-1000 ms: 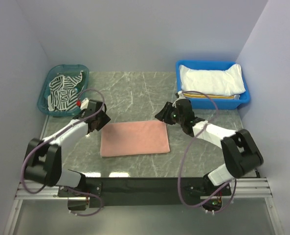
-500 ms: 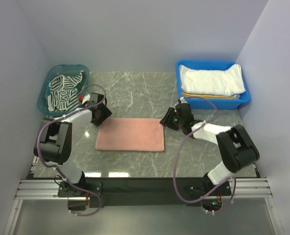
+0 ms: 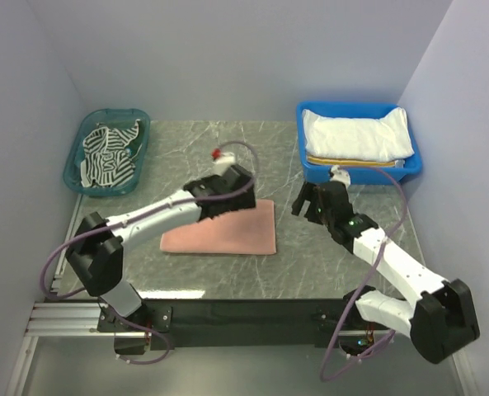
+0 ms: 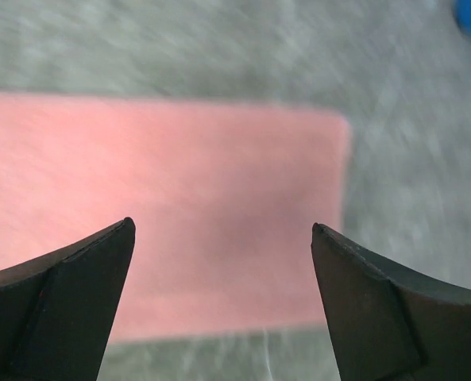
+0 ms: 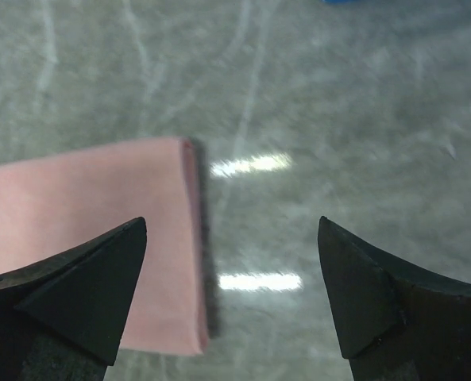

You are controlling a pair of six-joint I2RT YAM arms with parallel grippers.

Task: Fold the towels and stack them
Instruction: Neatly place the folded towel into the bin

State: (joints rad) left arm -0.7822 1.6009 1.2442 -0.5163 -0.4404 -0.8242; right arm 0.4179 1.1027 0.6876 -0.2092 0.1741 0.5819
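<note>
Left arm is stretched well out across the marble table point(image 3: 195, 148), and its left gripper point(image 3: 236, 200) hangs over the far edge of the salmon pink towel point(image 3: 228, 231). From the left wrist camera the left gripper point(image 4: 221, 228) shows both jaws spread wide, nothing between them, just pink cloth point(image 4: 179, 198) below and the towel's right end running down the picture. That view is blurred.

The pink towel lies flat near the middle of the table as a tidy folded rectangle, touched by neither arm as far as I can see.

Over on the other side, the right gripper point(image 3: 306, 202) sits just off the towel's right end, between it and the blue bin point(image 3: 310, 111). Its wrist camera has the right gripper point(image 5: 232, 221) gaping open too, empty, with bare marble under the gap and the pink towel's folded edge point(image 5: 100, 206) showing on the left.

In the blue bin at the far right, the white towel point(image 3: 355, 136) is folded on top of the yellow-and-white striped towel point(image 3: 351, 162), only an edge of which peeks out beneath.

Far left, the teal basket point(image 3: 75, 157) holds the dark-and-white striped towel point(image 3: 108, 153), crumpled in a heap.
</note>
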